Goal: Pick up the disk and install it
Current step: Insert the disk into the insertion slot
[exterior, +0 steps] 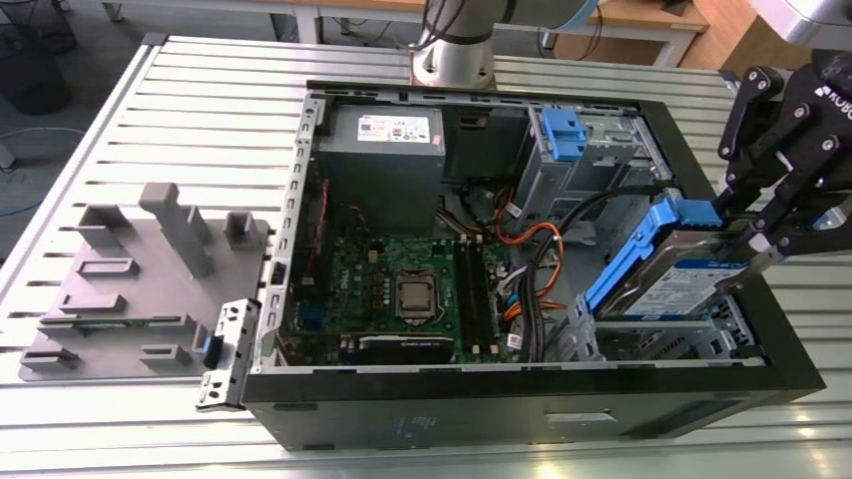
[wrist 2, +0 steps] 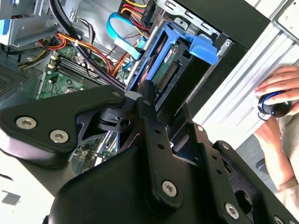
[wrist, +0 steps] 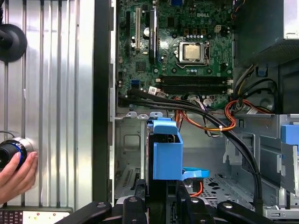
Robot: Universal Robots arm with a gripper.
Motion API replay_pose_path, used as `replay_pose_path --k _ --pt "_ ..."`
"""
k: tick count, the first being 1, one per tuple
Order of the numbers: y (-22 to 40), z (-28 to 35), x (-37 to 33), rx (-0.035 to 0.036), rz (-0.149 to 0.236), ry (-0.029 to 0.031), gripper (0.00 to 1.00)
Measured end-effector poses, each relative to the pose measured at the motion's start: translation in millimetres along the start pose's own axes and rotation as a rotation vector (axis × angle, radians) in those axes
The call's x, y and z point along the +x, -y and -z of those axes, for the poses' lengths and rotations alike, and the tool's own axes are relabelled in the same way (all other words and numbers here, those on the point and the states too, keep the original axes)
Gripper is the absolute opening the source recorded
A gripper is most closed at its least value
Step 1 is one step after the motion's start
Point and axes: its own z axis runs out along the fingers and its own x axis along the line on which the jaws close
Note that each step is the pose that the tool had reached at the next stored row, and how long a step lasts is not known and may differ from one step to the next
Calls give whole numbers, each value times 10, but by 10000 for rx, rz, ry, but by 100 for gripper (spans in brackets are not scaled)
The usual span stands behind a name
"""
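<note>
Silver flat metal disk (exterior: 681, 284) with a blue-and-white label and blue plastic carrier frame sits steeply tilted at the drive-bay corner of the open black computer case (exterior: 533, 414), lower end dipping into the case. Black gripper (exterior: 743, 232) comes in angled from the exterior view's right, fingers clamped on the disk's upper end. Green motherboard (exterior: 399, 284) lies flat inside the case, with the ribbed metal table (exterior: 187, 110) underneath.

Lab with slatted metal table (exterior: 187, 110), opened computer case (exterior: 533, 384).
</note>
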Motion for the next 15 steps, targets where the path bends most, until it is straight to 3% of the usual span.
replay_pose_path --k 15 --pt "3 -273 8 0 0 0 35"
